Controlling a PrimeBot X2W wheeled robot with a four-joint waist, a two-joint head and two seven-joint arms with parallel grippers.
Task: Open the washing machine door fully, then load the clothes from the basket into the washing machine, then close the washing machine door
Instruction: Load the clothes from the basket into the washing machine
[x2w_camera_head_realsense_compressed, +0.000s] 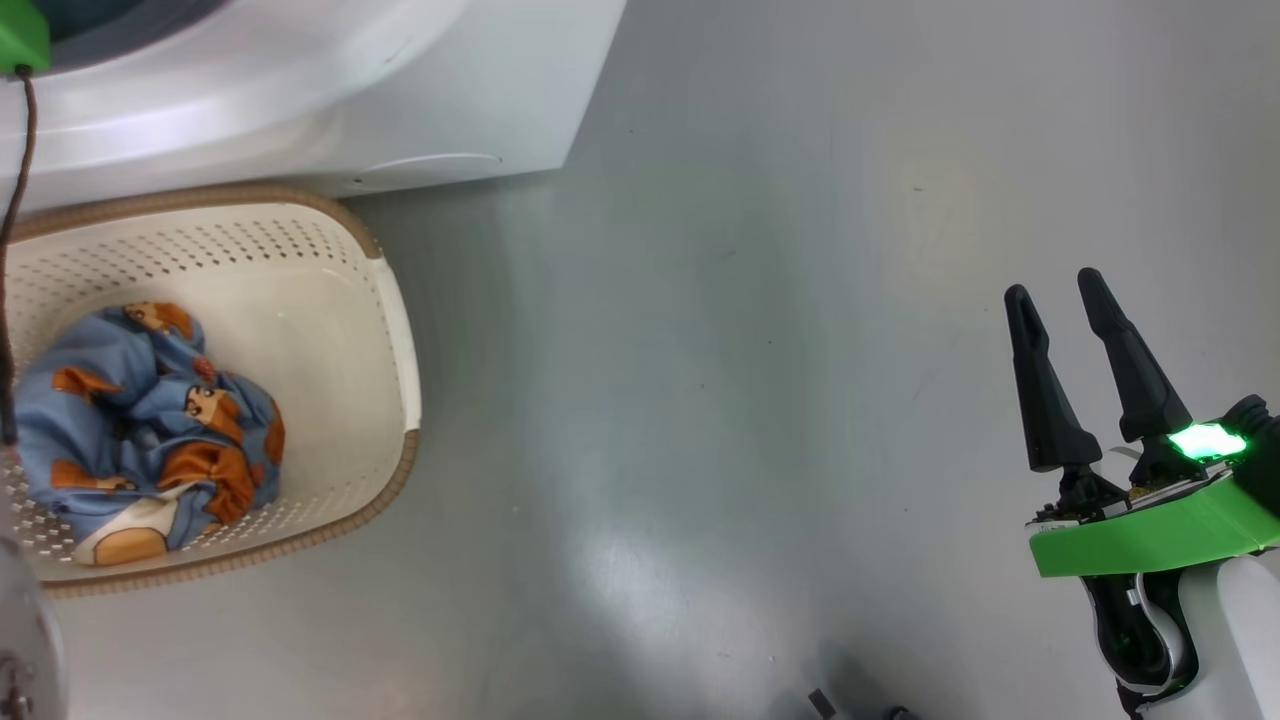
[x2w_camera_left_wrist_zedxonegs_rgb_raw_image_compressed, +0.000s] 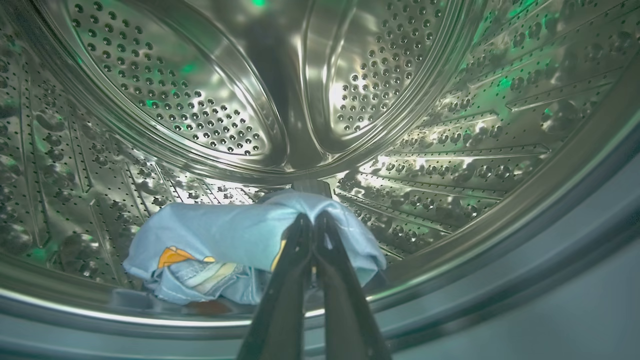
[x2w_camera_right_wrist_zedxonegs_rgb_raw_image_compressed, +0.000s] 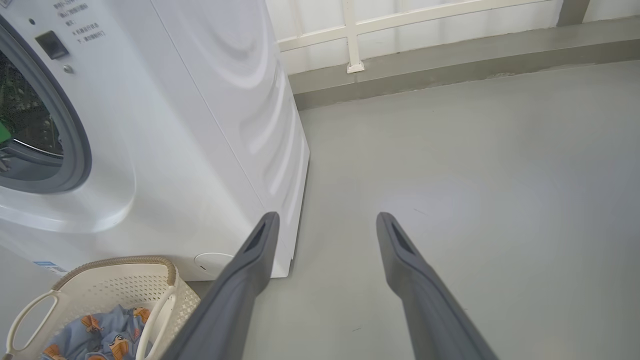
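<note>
My left gripper (x2w_camera_left_wrist_zedxonegs_rgb_raw_image_compressed: 312, 217) reaches inside the steel drum (x2w_camera_left_wrist_zedxonegs_rgb_raw_image_compressed: 200, 100) of the washing machine (x2w_camera_head_realsense_compressed: 400, 90), shut on a light blue piece of the clothes (x2w_camera_left_wrist_zedxonegs_rgb_raw_image_compressed: 225, 235) that sags onto the drum's bottom. More of the clothes (x2w_camera_head_realsense_compressed: 150, 430), blue with orange-brown bears, lie bundled in the cream basket (x2w_camera_head_realsense_compressed: 395, 300) on the floor before the machine. My right gripper (x2w_camera_head_realsense_compressed: 1054, 287) hangs open and empty over bare floor, far right of the basket. The right wrist view shows the right gripper (x2w_camera_right_wrist_zedxonegs_rgb_raw_image_compressed: 327, 217), the washing machine (x2w_camera_right_wrist_zedxonegs_rgb_raw_image_compressed: 190, 125) and the basket (x2w_camera_right_wrist_zedxonegs_rgb_raw_image_compressed: 125, 262). The washing machine door is out of view.
Grey floor (x2w_camera_head_realsense_compressed: 750, 400) spreads to the right of the machine and basket. A low grey kerb (x2w_camera_right_wrist_zedxonegs_rgb_raw_image_compressed: 450, 55) with a white railing (x2w_camera_right_wrist_zedxonegs_rgb_raw_image_compressed: 352, 35) runs behind. A dark cable (x2w_camera_head_realsense_compressed: 15, 250) from my left arm's green band (x2w_camera_head_realsense_compressed: 20, 35) hangs over the basket's left side.
</note>
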